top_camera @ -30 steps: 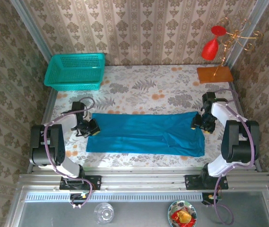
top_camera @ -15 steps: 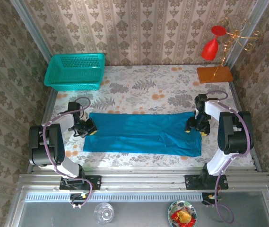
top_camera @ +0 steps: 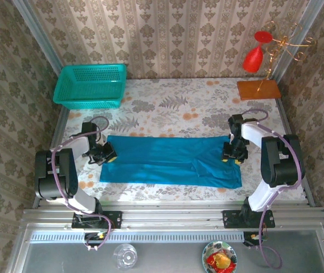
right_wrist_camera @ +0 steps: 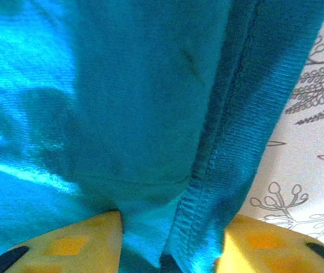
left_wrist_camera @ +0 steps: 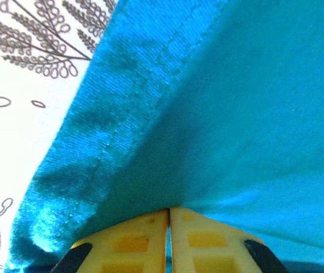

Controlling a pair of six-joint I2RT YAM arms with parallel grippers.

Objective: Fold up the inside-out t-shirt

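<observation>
The inside-out t-shirt (top_camera: 167,162) lies as a long teal-blue strip across the table's middle. My left gripper (top_camera: 109,153) sits at its left end, low on the table. In the left wrist view its yellow fingers (left_wrist_camera: 133,242) are pressed together on a pinch of the cloth (left_wrist_camera: 236,114), with a stitched hem running from the lower left up to the top middle. My right gripper (top_camera: 229,153) is at the strip's right end. There the yellow fingers (right_wrist_camera: 82,244) stand apart, and the shirt's ribbed hem (right_wrist_camera: 230,131) and a fold of cloth lie between them.
A teal mesh basket (top_camera: 90,85) stands at the back left. A gold stand with a red glass (top_camera: 254,57) on a wooden base (top_camera: 258,89) is at the back right. The flowered tablecloth (top_camera: 179,102) lies bare behind the shirt. Below the front rail sit a glass (top_camera: 124,256) and a fruit bowl (top_camera: 219,259).
My right gripper has slid left onto the shirt's right end and its jaws have narrowed around the hem. The shirt's right edge has shifted left. The left gripper barely moved.
</observation>
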